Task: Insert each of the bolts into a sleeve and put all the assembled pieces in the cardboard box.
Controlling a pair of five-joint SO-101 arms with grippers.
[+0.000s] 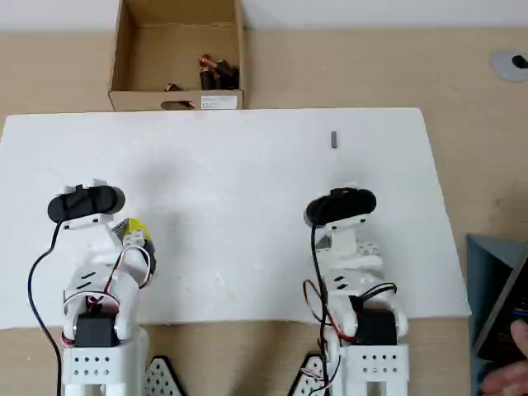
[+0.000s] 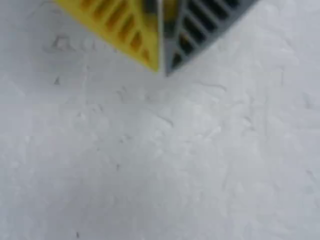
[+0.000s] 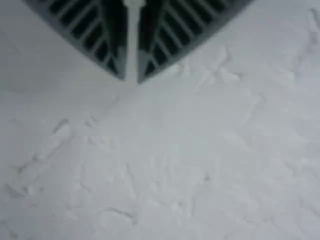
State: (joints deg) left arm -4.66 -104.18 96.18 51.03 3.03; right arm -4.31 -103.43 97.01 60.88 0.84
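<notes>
The wooden table [image 1: 478,148] is cut off at every edge but the far one. On it lies a flat, rectangular white foam sheet [image 1: 231,206] with a dimpled, creased surface. Beyond the sheet stands the open cardboard box [image 1: 124,58], its far wall cropped. Inside it, dark assembled pieces [image 1: 216,73] with coppery ends are too small to count. The left gripper [image 2: 162,70], 1 ribbed yellow finger and 1 grey, is pressed together on nothing. The right gripper [image 3: 131,79], ribbed grey, is likewise together and empty. 1 small dark cylinder [image 1: 333,139] lies alone on the sheet, well ahead of the right gripper. I cannot tell whether it is a bolt or a sleeve.
</notes>
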